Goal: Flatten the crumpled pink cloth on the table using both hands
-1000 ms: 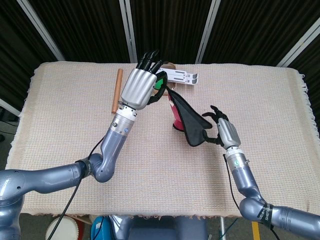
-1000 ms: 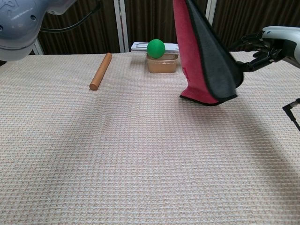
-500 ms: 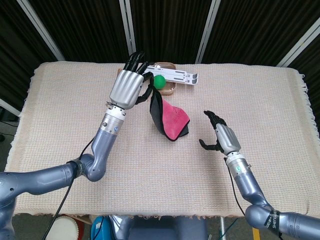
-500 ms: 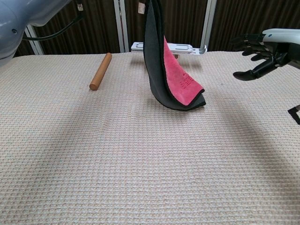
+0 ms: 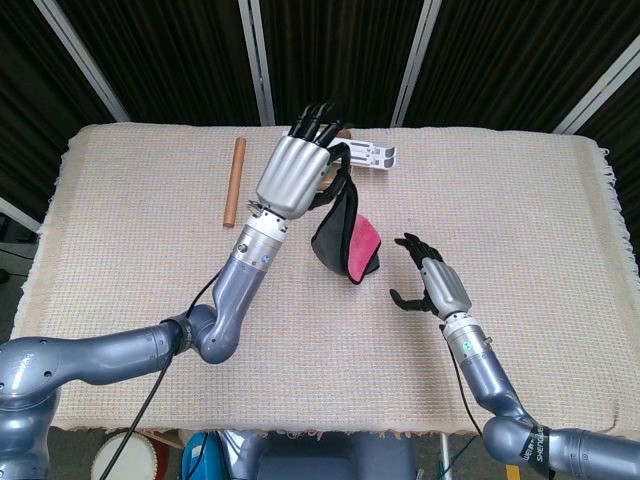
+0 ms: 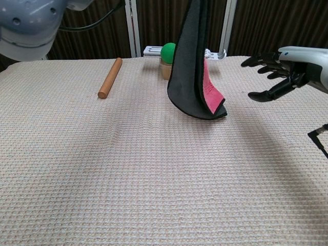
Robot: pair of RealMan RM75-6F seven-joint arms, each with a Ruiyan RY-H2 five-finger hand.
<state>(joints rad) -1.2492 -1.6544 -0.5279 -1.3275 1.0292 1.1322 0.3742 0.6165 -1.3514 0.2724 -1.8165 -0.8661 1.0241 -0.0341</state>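
We observed the left robot hand (image 5: pixel 295 175) at upper centre of the head view, gripping the pink cloth (image 5: pixel 347 240) by its top edge; its fingertips were visible above the fabric. In the chest view this robot hand was cut off above the frame. The cloth hung folded, dark backing outward, its lower end above the tabletop (image 6: pixel 154 174). The right robot hand (image 5: pixel 432 283), right of centre, held nothing, fingers spread. A green ball (image 6: pixel 167 53) was partly hidden behind the cloth.
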